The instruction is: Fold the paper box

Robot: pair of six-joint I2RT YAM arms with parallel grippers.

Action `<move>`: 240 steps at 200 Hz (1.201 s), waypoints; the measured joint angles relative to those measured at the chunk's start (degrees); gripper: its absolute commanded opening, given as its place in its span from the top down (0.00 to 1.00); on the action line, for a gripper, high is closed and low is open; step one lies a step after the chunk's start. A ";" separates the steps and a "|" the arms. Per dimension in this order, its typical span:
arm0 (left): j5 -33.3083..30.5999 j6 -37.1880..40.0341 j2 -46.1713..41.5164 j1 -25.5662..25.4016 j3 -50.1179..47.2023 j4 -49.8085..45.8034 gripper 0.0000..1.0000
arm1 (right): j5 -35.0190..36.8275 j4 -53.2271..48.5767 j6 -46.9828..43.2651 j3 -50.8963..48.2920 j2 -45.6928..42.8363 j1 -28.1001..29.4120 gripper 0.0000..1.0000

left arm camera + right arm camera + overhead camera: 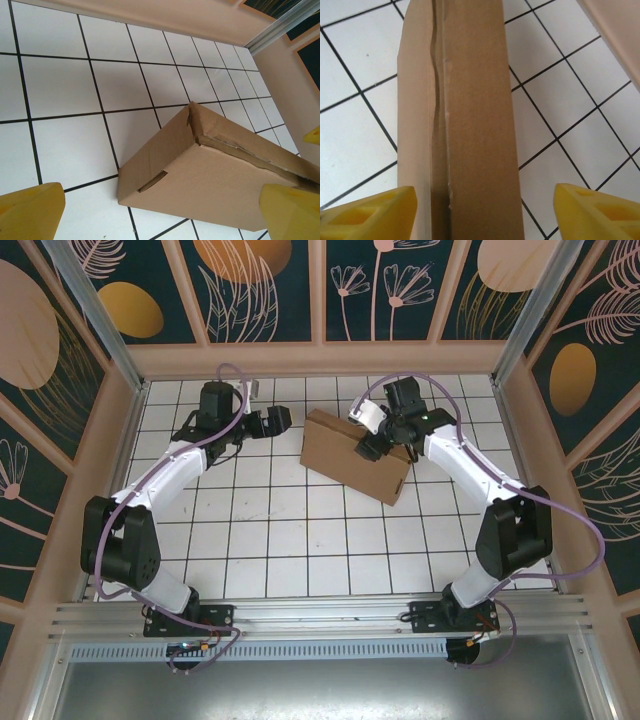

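A: Where is the paper box (355, 455) found?
B: It is set far back on the desk (250, 540), under the spread right jaws. The left jaws are spread too. It seems light and bendy, so the long edges should be held.

The left arm (180, 465) was stretched forward, wrist turned inward; the left gripper (278, 420) was spread wide; the right arm (470, 465) was bent inward; the right gripper (372, 445) was likewise spread.

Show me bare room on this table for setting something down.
Widest free patch: white tiled table, nearer than the brown cardboard box, between left arm and right arm. Crowded: the far middle, with the box, left gripper beside it, right gripper over it.
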 measured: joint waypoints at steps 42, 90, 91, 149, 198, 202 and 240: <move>0.02 -0.02 0.00 0.11 -0.46 0.46 0.02 | -2.93 -1.53 0.59 -0.02 0.20 0.00 0.29; 1.09 -2.93 0.83 0.22 -1.05 3.78 0.01 | -6.95 -5.25 1.09 -2.40 0.22 0.68 0.30; 1.20 -3.13 0.94 0.22 -1.05 3.89 0.02 | -7.02 -5.29 1.14 -2.49 0.22 0.76 0.30; 2.60 -6.10 3.50 0.11 -2.99 5.55 0.03 | -6.60 -4.44 4.63 -6.27 0.11 6.51 0.24; -0.37 -6.29 3.06 0.20 -5.73 4.90 0.01 | 5.95 2.14 10.49 -7.13 0.96 15.96 0.24; -0.59 -6.29 2.86 0.22 -5.90 4.81 0.01 | 7.23 2.78 11.06 -7.13 1.20 16.63 0.24; -2.03 -9.49 -1.33 4.13 -10.19 5.79 0.01 | 20.59 9.86 16.13 -8.37 4.79 19.56 0.19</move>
